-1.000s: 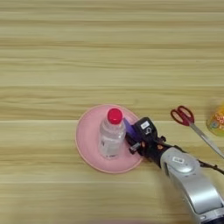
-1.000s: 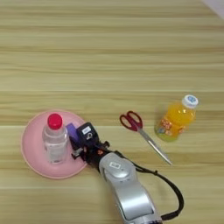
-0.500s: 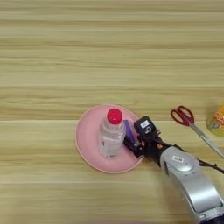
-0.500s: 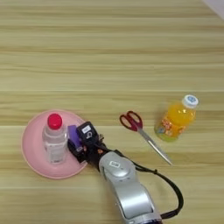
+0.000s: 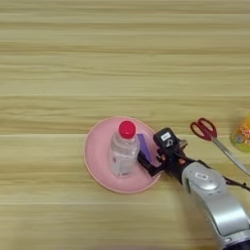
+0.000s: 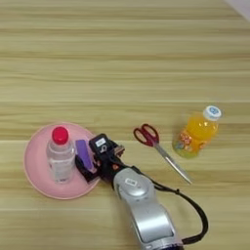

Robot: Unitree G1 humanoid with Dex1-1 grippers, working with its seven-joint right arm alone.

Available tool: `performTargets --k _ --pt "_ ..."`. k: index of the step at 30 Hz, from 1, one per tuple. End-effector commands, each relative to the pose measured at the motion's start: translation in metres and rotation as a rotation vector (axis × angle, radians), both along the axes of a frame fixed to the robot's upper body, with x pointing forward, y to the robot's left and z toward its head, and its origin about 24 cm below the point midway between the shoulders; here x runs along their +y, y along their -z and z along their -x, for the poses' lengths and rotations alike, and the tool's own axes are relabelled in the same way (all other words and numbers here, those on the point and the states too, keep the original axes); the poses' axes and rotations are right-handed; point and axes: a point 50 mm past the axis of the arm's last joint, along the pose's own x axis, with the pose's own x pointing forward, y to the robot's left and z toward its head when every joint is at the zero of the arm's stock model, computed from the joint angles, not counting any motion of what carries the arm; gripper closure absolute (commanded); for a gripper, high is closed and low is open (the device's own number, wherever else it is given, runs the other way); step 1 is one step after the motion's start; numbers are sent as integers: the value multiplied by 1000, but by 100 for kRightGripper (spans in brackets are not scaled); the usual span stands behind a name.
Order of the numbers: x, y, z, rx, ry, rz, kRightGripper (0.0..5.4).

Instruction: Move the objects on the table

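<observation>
Right gripper (image 6: pixel 89 163) is seen opening at the purple block (image 6: pixel 83 153) over the pink plate (image 6: pixel 36 176), just beside the clear bottle (image 6: pixel 59 156). That bottle could be toppled if it were nudged sideways. Scissors (image 6: pixel 158 149) lie apart on the surface (image 6: pixel 122 58).

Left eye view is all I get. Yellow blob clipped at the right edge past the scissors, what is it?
Observer: A small orange juice bottle with a white cap, standing on the table just right of the scissors.
Operator: Touching the scissors?
Observer: No, a strip of bare wood shows between the bottle and the blades.
Operator: Does the arm's black cable reach the blades? Cut off here.
Observer: It loops right behind the forearm and stays below the blade tips. The gripper sits at the purple block on the pink plate, beside the red-capped bottle.
</observation>
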Motion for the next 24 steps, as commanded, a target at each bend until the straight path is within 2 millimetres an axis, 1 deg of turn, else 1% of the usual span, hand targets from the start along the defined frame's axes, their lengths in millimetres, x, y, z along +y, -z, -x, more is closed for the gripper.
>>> performTargets --k 1,5,14,24 --pt "0 -26 -17 -152 4 4 27" --pt "-4 -29 -20 -168 28 0 4" --pt "-10 -32 -23 -180 51 2 4" --pt "-25 -38 -28 -199 105 1 4"
